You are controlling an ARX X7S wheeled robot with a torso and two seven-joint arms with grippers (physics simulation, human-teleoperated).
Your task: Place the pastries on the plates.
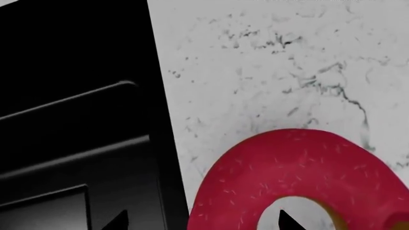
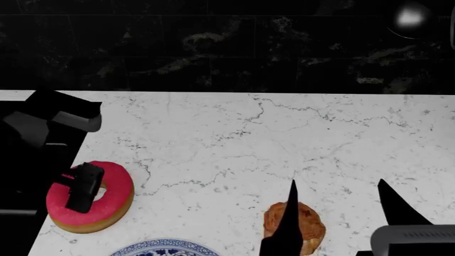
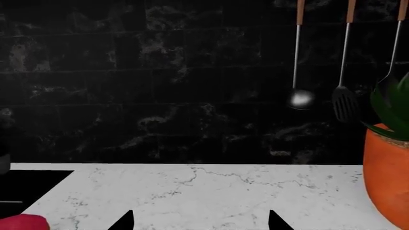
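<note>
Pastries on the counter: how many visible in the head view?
2. The pink donut lies near the counter's left edge under the left gripper; the flaky bun sits lower centre-right, partly behind a right gripper finger.

I see the donut (image 2: 99,205) at the counter's (image 2: 235,144) left edge, the bun (image 2: 307,226) to its right, and a plate (image 2: 165,248) nearer me between them.

White marble counter (image 2: 284,138) carries pink donut (image 2: 114,205), flaky bun (image 2: 309,224), blue-rimmed plate (image 2: 165,248).
</note>
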